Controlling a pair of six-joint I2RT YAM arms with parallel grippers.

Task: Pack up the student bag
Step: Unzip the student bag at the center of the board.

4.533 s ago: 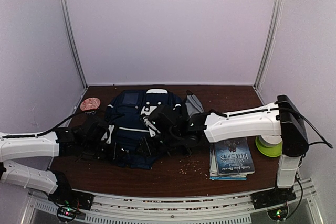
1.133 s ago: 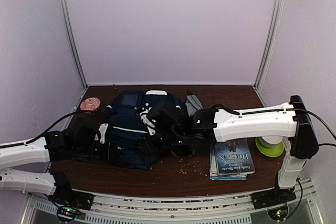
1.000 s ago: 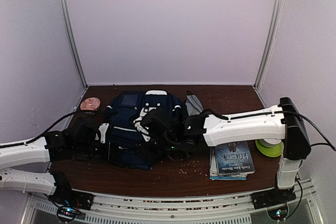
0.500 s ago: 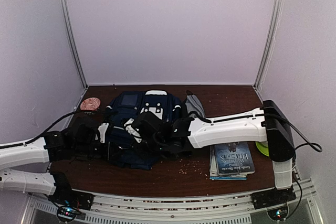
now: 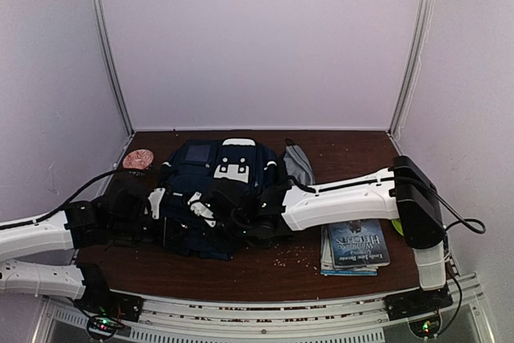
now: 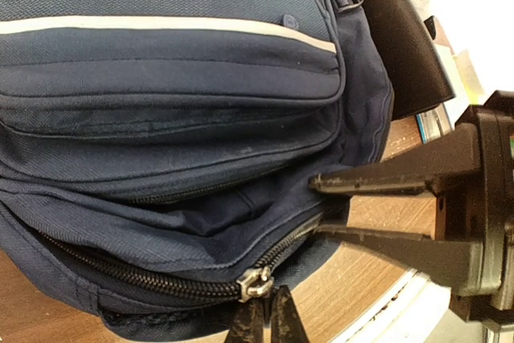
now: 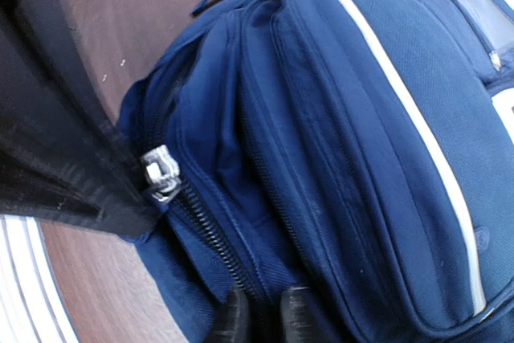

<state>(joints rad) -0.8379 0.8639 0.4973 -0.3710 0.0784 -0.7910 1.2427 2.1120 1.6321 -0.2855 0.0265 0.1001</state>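
The navy-blue student bag [image 5: 210,186] with white stripes lies flat on the table between both arms. My left gripper [image 6: 267,323] is shut at the metal zipper pull [image 6: 257,283] of the bag's main zip, on the bag's near edge. In the right wrist view its black fingers [image 7: 80,174] are beside that pull [image 7: 159,170]. My right gripper [image 7: 263,319] reaches over the bag [image 7: 361,134], its jaws narrowed onto a fold of fabric beside the zip. The left wrist view shows the right gripper [image 6: 317,205] straddling that edge of the bag [image 6: 161,94]. The zip stands partly open between them.
A stack of books [image 5: 353,242] lies right of the bag, under the right arm. A green dish [image 5: 399,229] peeks out beyond it. At the back lie a grey pouch [image 5: 299,163] and, to the left, a round pink item [image 5: 137,158]. Crumbs dot the wooden table [image 5: 273,267].
My right arm has shifted a little left over the bag, and its jaws have narrowed onto the fabric by the zip. The left arm has stayed put, shut at the pull.
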